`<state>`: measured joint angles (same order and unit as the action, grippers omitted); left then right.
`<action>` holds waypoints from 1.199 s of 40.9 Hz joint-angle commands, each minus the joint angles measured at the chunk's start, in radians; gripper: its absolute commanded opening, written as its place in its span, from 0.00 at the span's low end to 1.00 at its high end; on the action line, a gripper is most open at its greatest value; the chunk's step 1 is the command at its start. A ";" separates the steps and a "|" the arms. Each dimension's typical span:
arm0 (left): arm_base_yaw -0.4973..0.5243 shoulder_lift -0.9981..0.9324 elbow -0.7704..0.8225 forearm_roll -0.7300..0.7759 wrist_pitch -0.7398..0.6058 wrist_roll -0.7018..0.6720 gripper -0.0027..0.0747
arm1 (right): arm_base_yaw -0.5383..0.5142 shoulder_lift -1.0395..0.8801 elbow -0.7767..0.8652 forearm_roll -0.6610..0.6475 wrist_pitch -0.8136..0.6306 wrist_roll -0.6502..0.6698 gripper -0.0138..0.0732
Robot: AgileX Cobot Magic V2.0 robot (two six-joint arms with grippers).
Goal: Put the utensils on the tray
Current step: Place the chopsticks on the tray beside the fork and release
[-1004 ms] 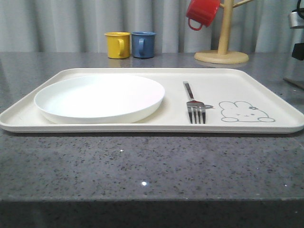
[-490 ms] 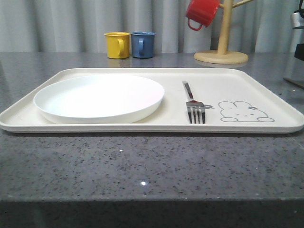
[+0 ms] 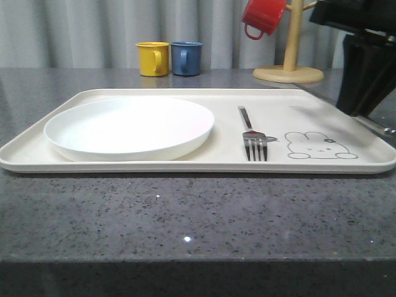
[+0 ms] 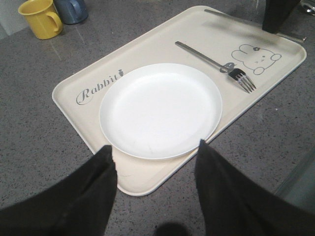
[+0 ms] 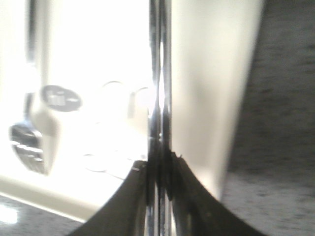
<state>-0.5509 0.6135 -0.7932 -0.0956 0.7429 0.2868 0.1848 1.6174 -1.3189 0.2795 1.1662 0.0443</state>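
Observation:
The cream tray (image 3: 185, 162) lies across the table with a silver fork (image 3: 253, 137) on it beside the rabbit drawing (image 3: 318, 146). My right gripper (image 3: 362, 74) hangs over the tray's right end, shut on a pair of slim silver chopsticks (image 5: 160, 73) whose tip (image 3: 376, 125) pokes out by the right rim. In the right wrist view the chopsticks run straight out from the gripper (image 5: 160, 164) over the tray (image 5: 211, 88), with the fork (image 5: 27, 142) off to one side. My left gripper (image 4: 155, 150) stands open above the tray's near corner (image 4: 142, 184). The spoon is out of view.
A round white plate (image 3: 130, 127) fills the tray's left half. Behind the tray stand a yellow mug (image 3: 153, 58) and a blue mug (image 3: 186, 57). A wooden mug tree (image 3: 289, 62) with a red mug (image 3: 263, 17) stands at the back right.
My right arm has swung in from the right edge of the front view and now looms over the tray's right end with the chopsticks. The fork and plate have not moved.

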 commanded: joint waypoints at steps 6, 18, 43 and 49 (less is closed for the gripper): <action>-0.004 0.001 -0.027 -0.013 -0.077 -0.009 0.50 | 0.089 -0.005 -0.022 0.031 -0.127 0.186 0.18; -0.004 0.001 -0.027 -0.013 -0.077 -0.009 0.50 | 0.113 0.052 -0.022 0.045 -0.147 0.272 0.18; -0.004 0.001 -0.027 -0.013 -0.077 -0.009 0.50 | 0.113 -0.050 -0.022 -0.155 -0.103 0.237 0.49; -0.004 0.001 -0.027 -0.013 -0.077 -0.009 0.50 | 0.103 -0.129 -0.022 -0.336 -0.018 0.232 0.49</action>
<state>-0.5509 0.6135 -0.7932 -0.0956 0.7429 0.2868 0.2975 1.5717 -1.3189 0.0600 1.1090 0.2930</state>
